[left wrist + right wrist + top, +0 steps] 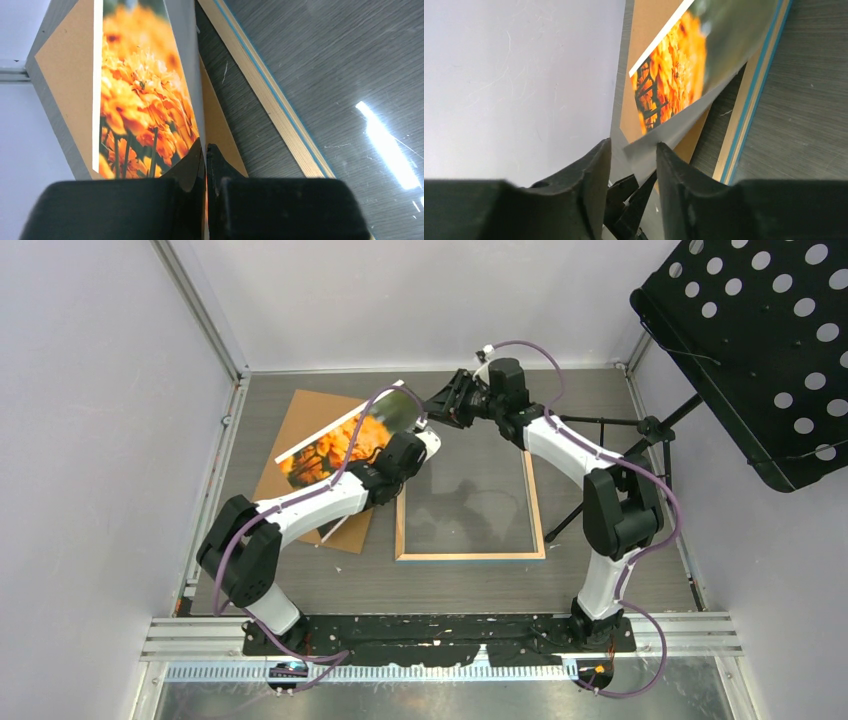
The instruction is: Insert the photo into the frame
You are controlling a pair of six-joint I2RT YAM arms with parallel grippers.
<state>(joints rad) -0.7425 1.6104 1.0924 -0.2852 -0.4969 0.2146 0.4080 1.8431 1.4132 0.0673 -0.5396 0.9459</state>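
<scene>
Left pincer is clamped on the near edge of the photo, the sheet raised over the brown board. My right pincer stands parted around its far corner. Beside it, the frame lies flat on the desk.

from my remote seat this reads as a robotics lab cell, not a home or a shop. i am looking into a small booth closed in by plain pale walls held in aluminium uprights, with a grey wood-grain worktop at the bottom. the left arm and the right arm, both white and black, are bolted to a black mounting plate at the near edge, on slotted aluminium rails. purple cables run loose along both arms. a black perforated panel on a thin stand leans in from the right.
</scene>
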